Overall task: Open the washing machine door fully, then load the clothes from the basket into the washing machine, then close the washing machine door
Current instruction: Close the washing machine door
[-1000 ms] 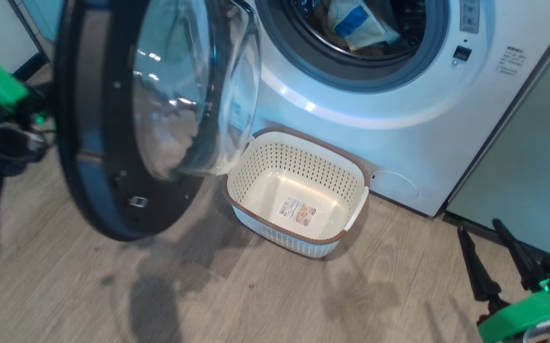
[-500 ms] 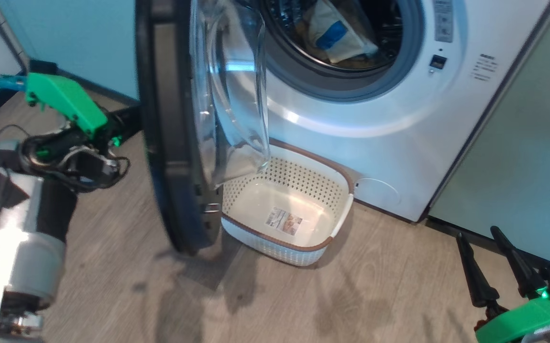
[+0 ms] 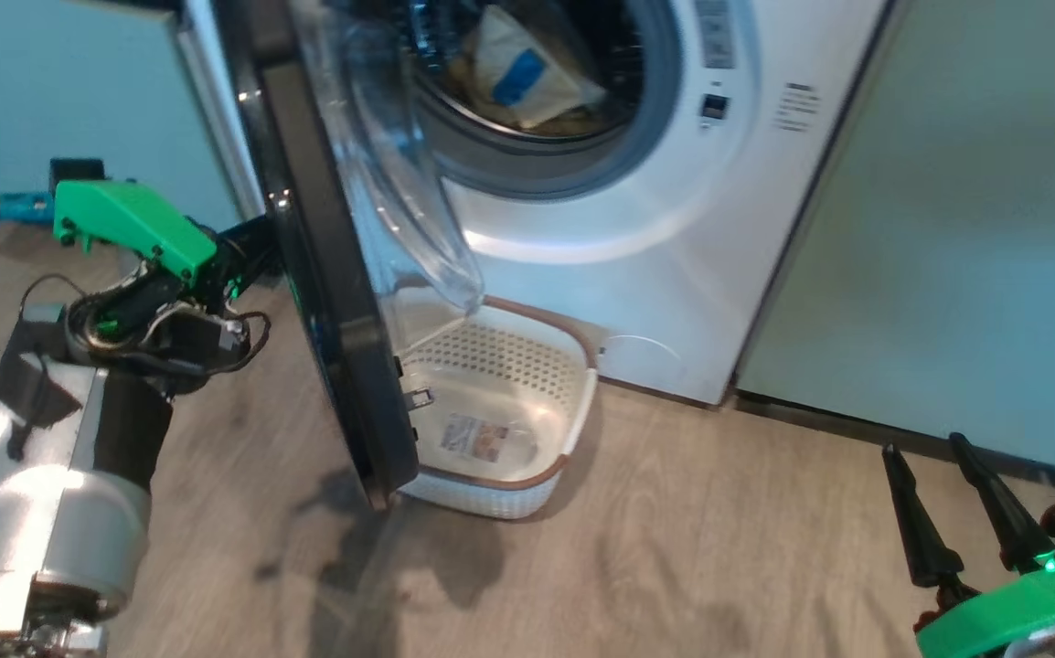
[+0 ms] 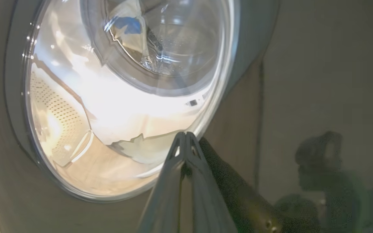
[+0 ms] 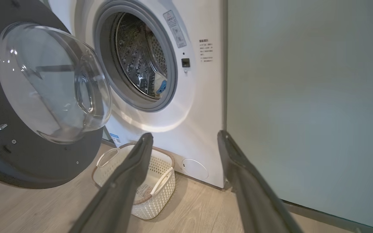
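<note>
Before the washing machine (image 3: 655, 265), whose white front stands beside a pale green cabinet (image 3: 948, 228), we judge the loading done and the closing step in hand. The washing machine door (image 3: 335, 311) hangs about half open, hinged on the machine's left side. Its black rim is edge-on to our head camera and its glass bowl (image 3: 399, 210) bulges toward the drum (image 5: 138, 55). Below it the basket (image 3: 527, 356) sits on the wood floor (image 3: 674, 567) just beside the machine's front, nothing in it but its label (image 3: 477, 437). The clothes (image 3: 527, 78), pale with a blue patch, lie inside the drum. Our left gripper (image 4: 185, 134) is at the door's outer face, fingers (image 4: 170, 187) pressed together and holding nothing, tips at the glossy rim by the glass edge; whether they touch we cannot tell. The door thus lies between that gripper and the opening, and a push along the fingers should swing it shut. Our right gripper (image 3: 922, 445) hangs well apart at the lower right, spread wide and empty, so the left arm is the nearer.
</note>
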Motion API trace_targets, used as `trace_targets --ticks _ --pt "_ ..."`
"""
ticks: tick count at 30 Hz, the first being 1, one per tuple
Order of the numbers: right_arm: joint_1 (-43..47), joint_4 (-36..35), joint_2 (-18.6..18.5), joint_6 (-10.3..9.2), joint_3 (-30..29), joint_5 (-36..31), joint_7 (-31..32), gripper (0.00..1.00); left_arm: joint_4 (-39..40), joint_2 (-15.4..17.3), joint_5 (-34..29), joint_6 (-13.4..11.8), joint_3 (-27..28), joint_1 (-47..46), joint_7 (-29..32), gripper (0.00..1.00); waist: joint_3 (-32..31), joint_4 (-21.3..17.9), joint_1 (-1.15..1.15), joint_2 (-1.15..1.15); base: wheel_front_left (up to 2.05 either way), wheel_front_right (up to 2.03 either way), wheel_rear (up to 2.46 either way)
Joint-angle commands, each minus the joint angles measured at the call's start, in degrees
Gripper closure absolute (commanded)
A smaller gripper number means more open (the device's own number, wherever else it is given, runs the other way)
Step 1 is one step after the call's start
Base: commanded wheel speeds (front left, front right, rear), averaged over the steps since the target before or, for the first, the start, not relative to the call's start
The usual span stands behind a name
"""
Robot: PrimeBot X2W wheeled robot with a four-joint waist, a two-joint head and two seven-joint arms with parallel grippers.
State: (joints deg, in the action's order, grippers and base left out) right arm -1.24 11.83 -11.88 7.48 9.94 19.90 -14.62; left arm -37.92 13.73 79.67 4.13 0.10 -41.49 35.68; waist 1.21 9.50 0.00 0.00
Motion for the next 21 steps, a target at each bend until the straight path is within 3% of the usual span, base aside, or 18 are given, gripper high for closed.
trace_targets --ticks 1,21 --pt "-0.25 -1.52 -0.54 0.01 0.53 -0.19 -0.38 0.0 1.71 1.39 -0.06 0.78 2.09 -2.05 -0.48 1.0 -0.31 -2.83 0.0 0.0 0.0 0.0 0.0" --pt "0.26 -1.67 -0.74 0.01 0.36 -0.21 -0.38 0.0 -3.82 2.12 1.33 3.1 5.28 -1.57 -5.46 1.0 -0.18 -20.09 0.0 0.0 0.0 0.0 0.0"
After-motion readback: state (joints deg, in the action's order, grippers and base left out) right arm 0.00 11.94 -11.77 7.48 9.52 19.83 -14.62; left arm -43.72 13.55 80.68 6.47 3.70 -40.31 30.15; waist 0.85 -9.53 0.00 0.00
